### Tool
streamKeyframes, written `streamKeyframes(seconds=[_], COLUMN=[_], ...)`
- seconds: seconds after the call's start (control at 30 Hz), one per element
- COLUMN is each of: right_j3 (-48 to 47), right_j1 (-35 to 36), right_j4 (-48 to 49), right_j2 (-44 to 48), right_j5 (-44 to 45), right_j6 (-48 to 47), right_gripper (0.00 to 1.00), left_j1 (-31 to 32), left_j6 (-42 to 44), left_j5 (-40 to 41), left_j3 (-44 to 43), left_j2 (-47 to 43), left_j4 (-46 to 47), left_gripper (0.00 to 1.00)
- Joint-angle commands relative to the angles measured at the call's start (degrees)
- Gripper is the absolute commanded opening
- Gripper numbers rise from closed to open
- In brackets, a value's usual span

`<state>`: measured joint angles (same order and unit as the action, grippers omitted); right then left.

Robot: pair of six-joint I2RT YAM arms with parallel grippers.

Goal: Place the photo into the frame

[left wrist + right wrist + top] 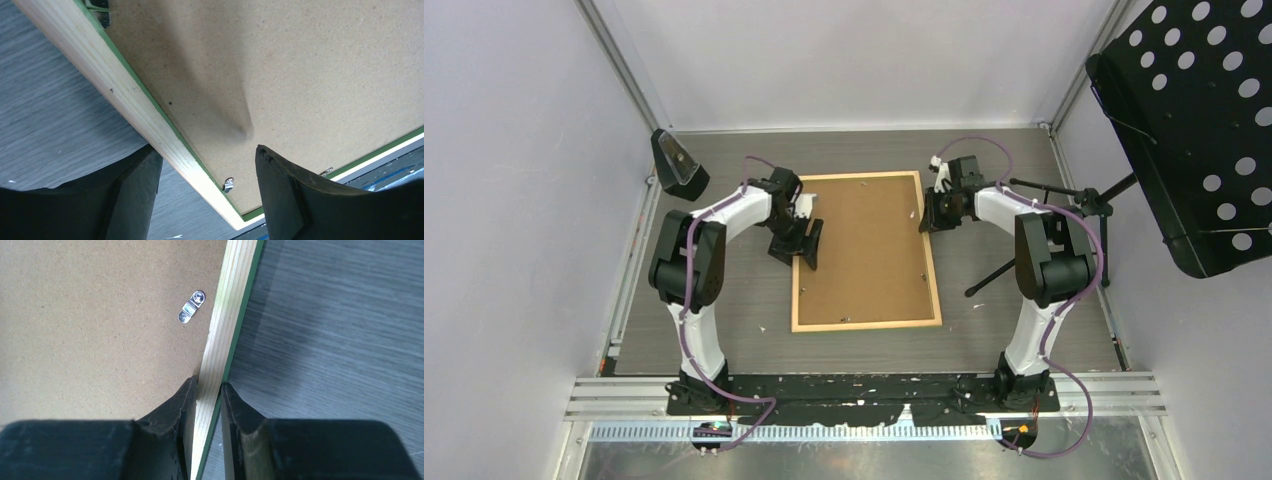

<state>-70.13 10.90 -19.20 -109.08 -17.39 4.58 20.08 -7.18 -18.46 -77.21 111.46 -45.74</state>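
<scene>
If hoisted by a single pinch, risks twisting the thin frame [865, 324] or spilling the brown backing board [864, 245]. Lies back-up at mid-bench [864, 150]; no photo in sight. Right tool [207, 385]: reaching in low, clenched on the far right rail. Left tool [207, 160]: angled down over the left rail, released, fingers spread either side.

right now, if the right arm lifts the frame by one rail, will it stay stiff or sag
Probably stiff: the frame has straight wooden rails. Likely light but unwieldy, being wide and thin, so it may swing from the right pincer on one rail. The backing sheet may hold, given the clip.
</scene>
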Motion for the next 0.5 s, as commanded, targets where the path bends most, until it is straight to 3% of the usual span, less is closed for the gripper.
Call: streamKeyframes(seconds=[0.0,0.2,0.47], right_j3=[1.49,2.93,2.68], right_j1=[1.45,1.58,1.58], right_j4=[-1.53,-2.34,-3.06], right_j2=[4.18,5.59,6.35], right_j5=[-4.33,-4.59,-4.41], right_j6=[-2.85,-4.18,-6.38], right_gripper=[0.05,0.05,0.05], left_j1=[-0.66,-1.35,-2.39], left_j6=[-0.75,-0.06,0.66], left_j5=[-1.07,-0.84,-0.34], left_j3=[2.43,4.44,3.92], left_j2=[-1.73,-2.66,-2.54], left_j4=[3.05,3.06,3.62], left_gripper=[0.67,0.54,0.50])
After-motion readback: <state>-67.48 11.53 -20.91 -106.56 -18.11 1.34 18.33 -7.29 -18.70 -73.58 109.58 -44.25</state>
